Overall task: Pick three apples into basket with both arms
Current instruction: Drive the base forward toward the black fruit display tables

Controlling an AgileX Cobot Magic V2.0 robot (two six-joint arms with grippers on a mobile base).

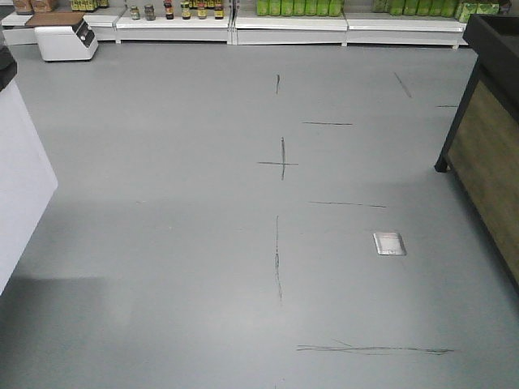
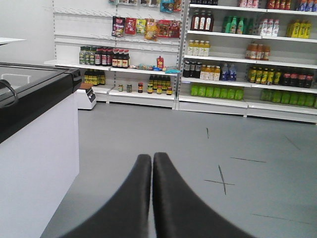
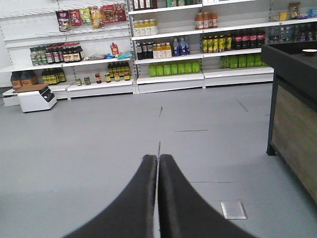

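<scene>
The left gripper (image 2: 152,159) and right gripper (image 3: 158,159) are each seen closed tip to tip, raised above the grey floor (image 1: 162,203) and directed toward stocked shelves (image 2: 213,103).

The right gripper (image 3: 158,157) sits low at centre, its two black fingers (image 3: 133,198) pressed together with nothing between them, above a grey floor (image 3: 89,148) crossed by thin dark marks (image 3: 190,131). A metal plate (image 3: 233,209) lies in the floor just right of it. Shelves (image 3: 168,77) of bottles line the back, with a white box (image 3: 35,99) at left and a dark counter (image 3: 292,114) at right
</scene>
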